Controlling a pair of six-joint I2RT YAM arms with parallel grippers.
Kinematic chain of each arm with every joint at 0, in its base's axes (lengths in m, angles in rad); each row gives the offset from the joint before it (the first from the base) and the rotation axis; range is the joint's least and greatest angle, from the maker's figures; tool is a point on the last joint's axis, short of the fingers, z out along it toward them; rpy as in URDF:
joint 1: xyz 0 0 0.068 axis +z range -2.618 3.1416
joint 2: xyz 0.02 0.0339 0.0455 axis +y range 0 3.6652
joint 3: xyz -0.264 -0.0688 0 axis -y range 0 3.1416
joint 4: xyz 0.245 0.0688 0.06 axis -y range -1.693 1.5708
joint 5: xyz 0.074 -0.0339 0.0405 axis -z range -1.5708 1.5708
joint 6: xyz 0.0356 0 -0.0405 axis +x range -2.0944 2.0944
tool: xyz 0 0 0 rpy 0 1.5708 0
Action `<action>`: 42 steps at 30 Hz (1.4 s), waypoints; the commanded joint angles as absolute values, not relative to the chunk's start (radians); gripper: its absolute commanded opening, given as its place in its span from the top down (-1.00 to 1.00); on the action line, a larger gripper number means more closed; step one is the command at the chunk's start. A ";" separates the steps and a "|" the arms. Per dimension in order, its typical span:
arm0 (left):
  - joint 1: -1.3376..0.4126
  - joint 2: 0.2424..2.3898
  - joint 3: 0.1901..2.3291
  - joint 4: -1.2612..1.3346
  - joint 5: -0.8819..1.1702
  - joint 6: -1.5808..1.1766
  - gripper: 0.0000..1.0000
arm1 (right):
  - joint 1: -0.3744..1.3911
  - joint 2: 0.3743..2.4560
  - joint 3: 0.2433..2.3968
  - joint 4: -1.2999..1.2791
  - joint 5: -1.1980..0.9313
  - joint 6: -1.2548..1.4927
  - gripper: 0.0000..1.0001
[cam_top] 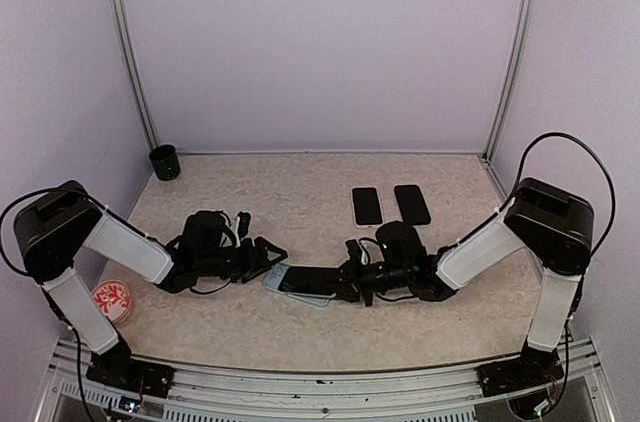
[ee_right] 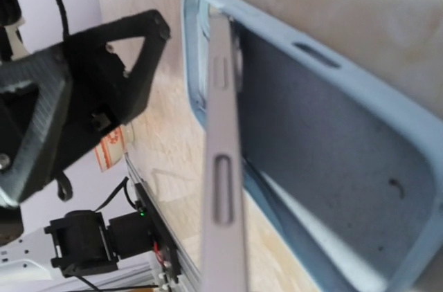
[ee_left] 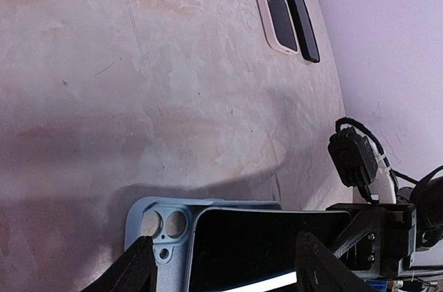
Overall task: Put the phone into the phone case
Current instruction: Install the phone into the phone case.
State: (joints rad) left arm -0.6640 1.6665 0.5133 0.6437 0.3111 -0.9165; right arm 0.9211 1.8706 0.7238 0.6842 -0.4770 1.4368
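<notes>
While the beige marbled tabletop (cam_top: 300,182) is topped by the light blue moulded phone case (ee_left: 149,209), laid hollow-side up, the left gripper (ee_left: 223,242) is held with jaws wide apart astride the case's camera-hole end, and no grip can be made out. The black rectangular phone (ee_left: 270,236) is clamped by the closed right gripper (cam_top: 350,277) at the case's opposite end and is tilted over the case's hollow, not seated.

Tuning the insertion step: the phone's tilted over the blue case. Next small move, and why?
Probably tilt the phone down flat with the right hand. Its far end sits at the camera-hole end of the case, but one long edge stands up off the case floor. The left hand is open around that end, not clamping, so go gently.
</notes>
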 commanded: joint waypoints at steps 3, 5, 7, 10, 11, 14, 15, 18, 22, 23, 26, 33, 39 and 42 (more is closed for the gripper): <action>-0.672 1.693 0.495 0.677 0.313 -0.925 -0.35 | 0.933 1.936 0.728 0.820 -0.503 1.519 1.00; -0.673 1.694 0.493 0.675 0.305 -0.924 -0.35 | 0.933 1.941 0.723 0.821 -0.496 1.525 1.00; -0.672 1.699 0.494 0.674 0.304 -0.923 -0.35 | 0.933 1.946 0.720 0.825 -0.495 1.526 1.00; -0.672 1.707 0.493 0.673 0.303 -0.923 -0.36 | 0.933 1.954 0.716 0.829 -0.493 1.531 1.00; -0.672 1.707 0.491 0.675 0.300 -0.924 -0.36 | 0.933 1.960 0.716 0.836 -0.496 1.534 1.00; -0.667 1.701 0.474 0.703 0.299 -0.932 -0.36 | 0.933 1.967 0.714 0.846 -0.502 1.539 1.00; -0.666 1.696 0.472 0.706 0.297 -0.935 -0.36 | 0.931 1.966 0.712 0.846 -0.500 1.539 1.00; -0.662 1.680 0.473 0.669 0.266 -0.928 -0.37 | 0.930 1.956 0.710 0.837 -0.494 1.533 1.00; -0.658 1.645 0.463 0.631 0.215 -0.911 -0.41 | 0.928 1.942 0.710 0.815 -0.489 1.521 1.00; -0.656 1.635 0.459 0.634 0.212 -0.909 -0.41 | 0.927 1.940 0.709 0.812 -0.488 1.518 1.00; -0.647 1.609 0.440 0.669 0.215 -0.911 -0.41 | 0.927 1.935 0.709 0.801 -0.486 1.513 1.00; -0.642 1.613 0.473 0.609 0.210 -0.899 -0.41 | 0.925 1.932 0.710 0.794 -0.485 1.505 1.00; -0.662 1.665 0.469 0.650 0.239 -0.918 -0.41 | 0.925 1.932 0.716 0.784 -0.482 1.502 1.00; -0.675 1.697 0.477 0.673 0.268 -0.924 -0.41 | 0.925 1.936 0.722 0.781 -0.480 1.502 1.00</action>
